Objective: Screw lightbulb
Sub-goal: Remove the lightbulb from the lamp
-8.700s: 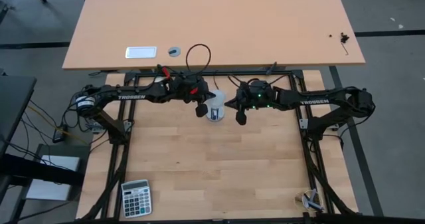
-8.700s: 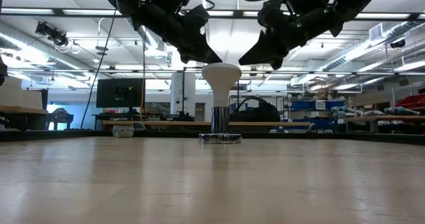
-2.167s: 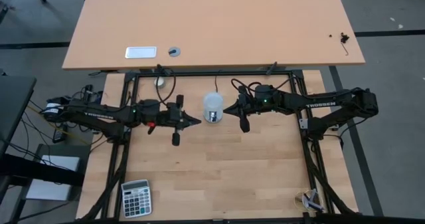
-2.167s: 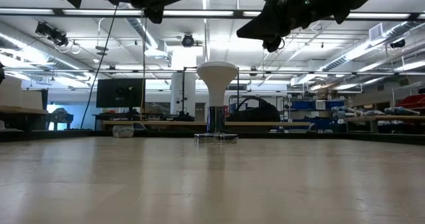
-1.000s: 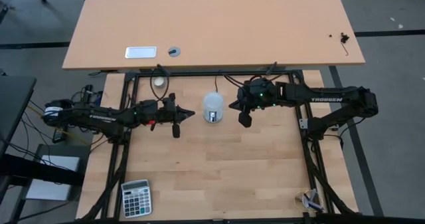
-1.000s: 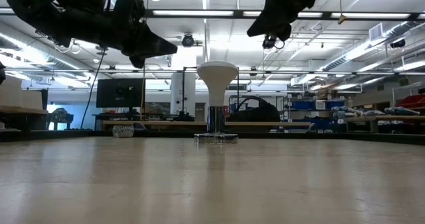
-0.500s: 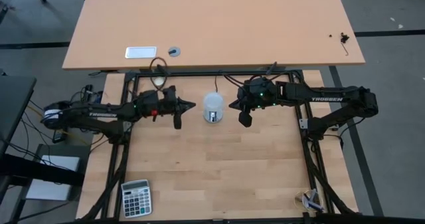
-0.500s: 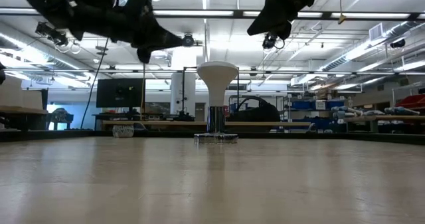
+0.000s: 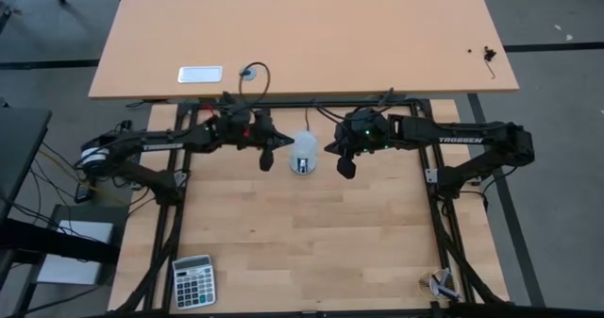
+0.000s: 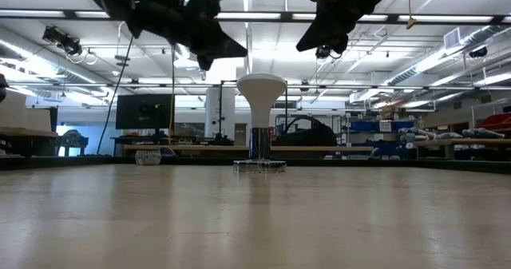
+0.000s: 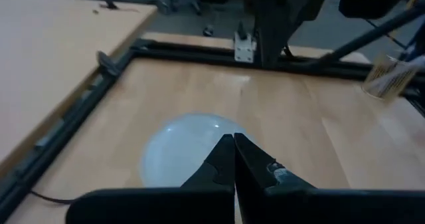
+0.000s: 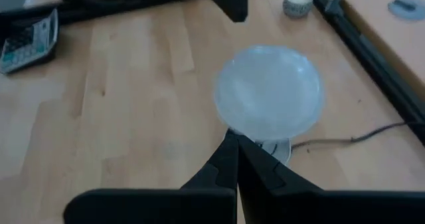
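The white lightbulb [image 9: 303,152] stands upright with its dome face up. Its narrow base sits in the silver-grey socket disc [image 10: 259,165], which rests on the wooden table. My left gripper [image 9: 269,159] is shut and empty, hanging above the table just left of the bulb [image 11: 182,154]. My right gripper [image 9: 345,168] is shut and empty, above the table just right of the bulb [image 12: 269,91]. In the low view both grippers hang higher than the dome [image 10: 262,88]. The socket's thin black cord [image 12: 358,136] trails toward the far rail.
A calculator [image 9: 193,280] lies at the near left corner. A black frame rail [image 9: 311,103] runs along the table's far edge, with a light-wood desk [image 9: 302,35] behind it. A small cream-white round thing [image 12: 297,2] sits near the far rail, left of the bulb.
My left gripper has moved toward the table's right and far edges, closing in on the bulb's left side, and has stayed shut. The bulb and socket have not moved.
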You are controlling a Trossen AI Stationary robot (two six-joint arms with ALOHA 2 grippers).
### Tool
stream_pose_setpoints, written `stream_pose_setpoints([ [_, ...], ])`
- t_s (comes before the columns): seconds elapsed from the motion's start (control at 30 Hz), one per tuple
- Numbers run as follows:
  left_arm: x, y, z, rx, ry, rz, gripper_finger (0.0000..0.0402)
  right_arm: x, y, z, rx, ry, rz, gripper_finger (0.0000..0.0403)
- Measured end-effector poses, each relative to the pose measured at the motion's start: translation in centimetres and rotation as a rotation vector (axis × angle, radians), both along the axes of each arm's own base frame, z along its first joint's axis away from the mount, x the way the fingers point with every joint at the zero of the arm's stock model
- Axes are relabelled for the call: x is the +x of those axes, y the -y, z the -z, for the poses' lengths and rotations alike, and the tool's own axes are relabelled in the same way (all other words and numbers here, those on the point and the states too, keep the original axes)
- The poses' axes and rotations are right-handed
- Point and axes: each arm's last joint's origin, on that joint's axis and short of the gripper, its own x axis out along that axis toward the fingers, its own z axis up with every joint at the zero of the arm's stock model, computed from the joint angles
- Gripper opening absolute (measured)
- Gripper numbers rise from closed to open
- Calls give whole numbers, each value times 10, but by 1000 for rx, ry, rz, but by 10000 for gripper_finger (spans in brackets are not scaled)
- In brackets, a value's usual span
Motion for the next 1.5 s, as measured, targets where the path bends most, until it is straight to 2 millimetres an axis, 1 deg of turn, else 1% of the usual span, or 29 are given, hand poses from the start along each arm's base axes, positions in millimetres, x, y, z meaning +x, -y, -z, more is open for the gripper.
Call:
stream_pose_setpoints([
  [0.07, 6, -3, 2, -6, -15, 13, 0, 2, -1, 2, 6, -3, -9, 11],
  [0.2, 17, -11, -6, 23, -54, 18, 0, 6, -2, 4, 8, 2, -16, 11],
  [0.3, 25, -17, -6, 28, -113, 22, 0, 11, -3, 9, 16, 1, -17, 11],
  [0.37, 29, -19, -5, 36, -146, 27, 0, 18, -5, 12, 13, 16, -26, 11],
  [0.43, 34, -21, -3, 41, -167, 30, 0, 21, -7, 18, 18, -10, -35, 11],
  [0.53, 39, -23, 4, 32, -202, 34, 0, 26, -9, 21, 8, -4, -52, 11],
  [0.57, 41, -23, 3, 34, -196, 34, 0, 28, -10, 22, 7, -2, -54, 11],
  [0.9, 40, -24, 5, 42, -218, 31, 0, 29, -8, 19, -1, 29, -52, 11],
  [1.2, 40, -23, 5, 45, -223, 32, 0, 27, -9, 22, -6, -3, -62, 11],
  [1.4, 40, -24, 5, 53, -223, 34, 0, 26, -9, 40, -32, 51, -73, 4],
  [1.5, 40, -24, 5, 56, -223, 34, 0, 25, -10, 49, -15, 67, -59, 5],
])
